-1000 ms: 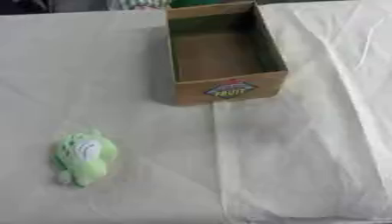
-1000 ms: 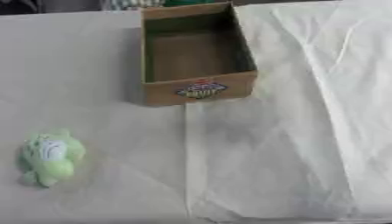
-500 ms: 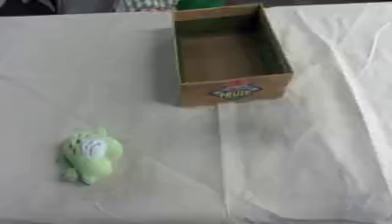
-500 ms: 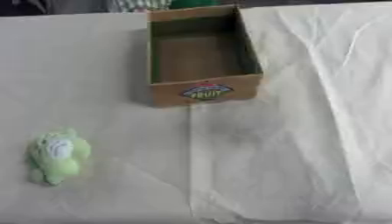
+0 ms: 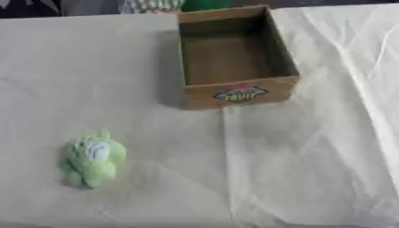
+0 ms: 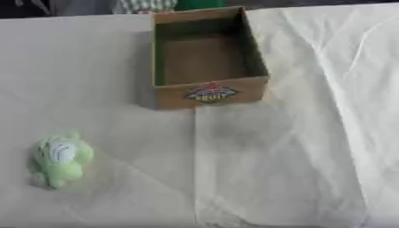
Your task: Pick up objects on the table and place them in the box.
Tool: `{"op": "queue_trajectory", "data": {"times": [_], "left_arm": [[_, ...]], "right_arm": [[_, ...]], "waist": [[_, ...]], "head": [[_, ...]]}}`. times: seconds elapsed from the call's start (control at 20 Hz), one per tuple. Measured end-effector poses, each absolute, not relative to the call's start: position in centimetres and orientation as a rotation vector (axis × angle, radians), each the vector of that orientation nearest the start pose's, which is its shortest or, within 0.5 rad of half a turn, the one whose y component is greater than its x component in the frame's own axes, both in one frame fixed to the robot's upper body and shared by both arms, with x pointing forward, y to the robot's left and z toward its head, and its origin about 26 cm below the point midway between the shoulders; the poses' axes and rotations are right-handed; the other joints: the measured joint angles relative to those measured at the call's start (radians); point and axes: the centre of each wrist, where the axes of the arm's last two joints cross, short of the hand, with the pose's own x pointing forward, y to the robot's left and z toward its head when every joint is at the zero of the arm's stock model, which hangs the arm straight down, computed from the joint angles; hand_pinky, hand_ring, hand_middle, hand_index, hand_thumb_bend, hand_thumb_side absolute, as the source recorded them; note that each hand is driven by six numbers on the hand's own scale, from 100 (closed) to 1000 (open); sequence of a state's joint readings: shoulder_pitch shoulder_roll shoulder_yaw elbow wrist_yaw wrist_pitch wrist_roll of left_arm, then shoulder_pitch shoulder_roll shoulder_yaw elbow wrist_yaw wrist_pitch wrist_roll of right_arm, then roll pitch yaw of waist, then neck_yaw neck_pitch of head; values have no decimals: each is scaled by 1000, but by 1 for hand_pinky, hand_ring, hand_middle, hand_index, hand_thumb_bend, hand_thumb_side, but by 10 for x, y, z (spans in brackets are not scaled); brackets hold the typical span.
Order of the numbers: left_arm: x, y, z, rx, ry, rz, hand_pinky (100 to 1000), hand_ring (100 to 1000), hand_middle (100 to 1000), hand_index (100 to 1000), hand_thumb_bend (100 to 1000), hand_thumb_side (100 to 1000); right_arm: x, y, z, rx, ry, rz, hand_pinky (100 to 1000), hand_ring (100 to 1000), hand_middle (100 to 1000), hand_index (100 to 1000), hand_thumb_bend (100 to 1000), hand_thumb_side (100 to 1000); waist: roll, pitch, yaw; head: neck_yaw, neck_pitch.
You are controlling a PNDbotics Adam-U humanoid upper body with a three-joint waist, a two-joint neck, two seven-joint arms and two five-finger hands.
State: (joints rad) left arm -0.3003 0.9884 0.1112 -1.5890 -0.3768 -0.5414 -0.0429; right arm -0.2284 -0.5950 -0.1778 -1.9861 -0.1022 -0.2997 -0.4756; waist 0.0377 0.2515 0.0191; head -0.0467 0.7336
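Bench (image 5: 311, 178) fills nearly the whole of both views, covered by a pale creased cloth with a fold line running from the box toward the near edge. No robot hand shows in either view, so nothing can be said of how its fingers stand; nothing is held.

Next in size, the cardboard box (image 5: 238, 92) stands upright close to the far edge of the bench, a little right of its middle, open top facing up and apparently empty. Its long axis runs from the near edge to the far edge, slightly askew, and the short wall with the coloured label faces the near edge. Standing open like this, it is ready to take a thing dropped in from above.

Smallest, the green plush toy (image 5: 93, 158) lies on the cloth toward the near left corner of the bench, well apart from the box, with bare cloth between them. It has a pale patch on its upper part and a small point sticking up toward the far edge; its long axis runs roughly near-to-far, tilted a little. Lying free with open cloth all round, it looks reachable from above or either side, likely most easily by the left hand. It is not yet picked up.
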Motion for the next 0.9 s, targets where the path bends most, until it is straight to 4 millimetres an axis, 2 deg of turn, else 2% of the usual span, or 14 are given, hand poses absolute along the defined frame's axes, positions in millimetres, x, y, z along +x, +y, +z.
{"op": "queue_trajectory", "data": {"times": [0.25,0.6,0.8,0.9], "left_arm": [[325,433,254,-1324,2661,2098,652,710,701,900,388,830],[339,412,256,-1195,2563,2293,660,721,716,918,383,817],[347,398,262,-1162,2537,2321,665,749,751,974,416,850],[351,390,266,-1158,2542,2303,667,767,765,979,439,901]], "right_arm": [[285,-343,232,756,3530,99,840,717,744,883,100,515],[286,-342,233,745,3532,93,840,717,744,883,100,514],[286,-342,233,745,3535,89,839,716,744,882,100,514],[286,-342,233,743,3536,88,840,716,744,882,100,514]], "waist": [[5,-2,-4],[7,-5,-8],[8,-6,-9],[8,-8,-9]], "head": [[1,-4],[10,-6],[14,-6],[16,-6]]}}
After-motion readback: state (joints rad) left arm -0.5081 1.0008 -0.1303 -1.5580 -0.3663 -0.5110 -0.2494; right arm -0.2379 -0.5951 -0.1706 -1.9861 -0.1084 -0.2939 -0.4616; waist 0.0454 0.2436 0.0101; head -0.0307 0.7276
